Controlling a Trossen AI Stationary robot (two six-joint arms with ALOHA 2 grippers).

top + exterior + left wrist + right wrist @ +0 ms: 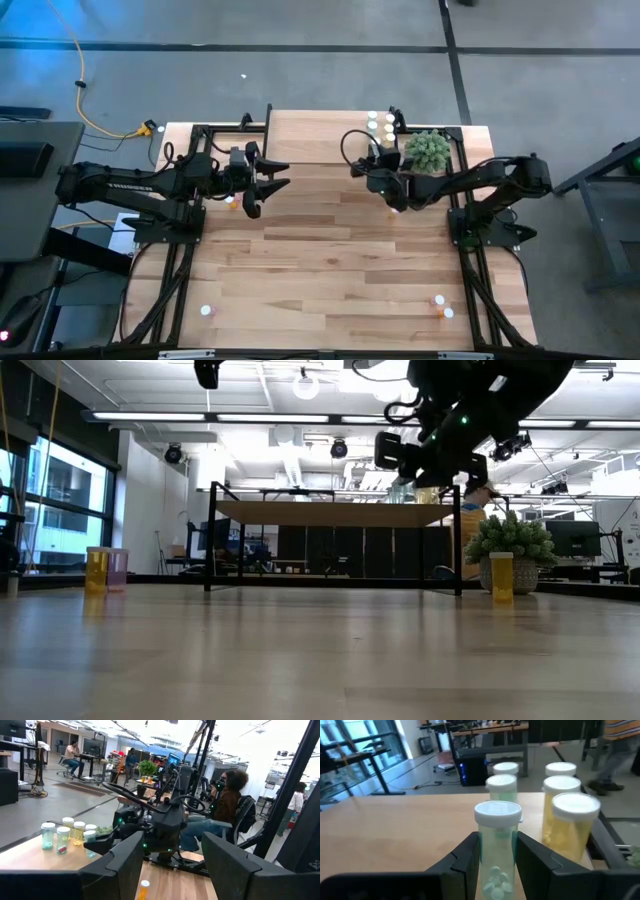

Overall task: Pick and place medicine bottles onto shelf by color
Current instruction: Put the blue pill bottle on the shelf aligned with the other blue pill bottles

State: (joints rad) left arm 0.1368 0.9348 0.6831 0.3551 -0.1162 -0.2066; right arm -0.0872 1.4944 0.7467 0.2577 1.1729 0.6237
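Observation:
My right gripper (497, 847) is shut on a pale green bottle (497, 870) with a white cap, above the shelf's light wood top (320, 135). Behind it on the shelf stand two more pale green bottles (501, 787) and three yellowish ones (567, 827). In the high view this gripper (360, 166) is at the shelf's right part, next to that group (382, 125). My left gripper (274, 176) is open and empty at the shelf's left front. An orange bottle (144, 890) stands on the table below it. My right gripper pinches the pale green bottle's body just under the cap (497, 832) between its two fingers, one on each side. The bottle is upright. The fingers hide its base, so I cannot tell whether it stands on the shelf.
A round green plant (428, 152) stands right beside my right gripper. More bottles stand on the table: one near the front left (207, 310), two near the front right (442, 306), one under my right arm (395, 208). People sit in the room beyond the table.

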